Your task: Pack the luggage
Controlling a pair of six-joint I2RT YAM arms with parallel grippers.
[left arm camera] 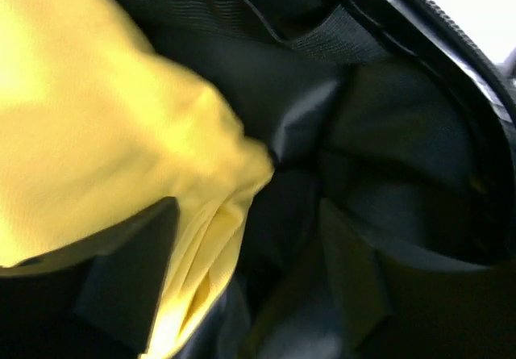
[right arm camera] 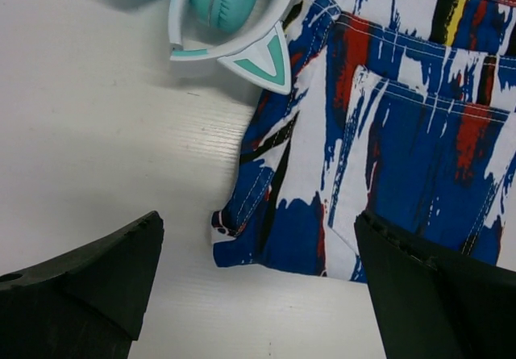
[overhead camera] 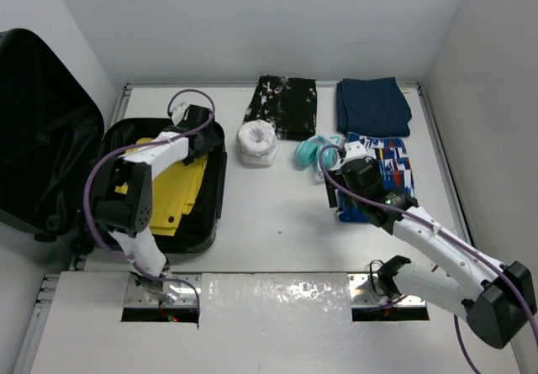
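The luggage (overhead camera: 50, 97) is a black suitcase lying open at the left, with its lid standing up. A yellow garment (overhead camera: 176, 189) lies in its base. My left gripper (overhead camera: 202, 143) is inside the base's far right corner. In the left wrist view it (left arm camera: 250, 286) is open, with an edge of the yellow garment (left arm camera: 97, 117) lying against the left finger and black lining (left arm camera: 387, 133) beyond. My right gripper (overhead camera: 340, 170) hangs open and empty (right arm camera: 258, 294) just above the near left corner of blue, white and red patterned shorts (right arm camera: 387, 117).
Teal headphones (overhead camera: 311, 150) lie left of the shorts (overhead camera: 382, 168) and show in the right wrist view (right arm camera: 226, 4). A white rolled item (overhead camera: 256, 143), a black floral garment (overhead camera: 283, 105) and a folded navy garment (overhead camera: 373, 105) lie at the back.
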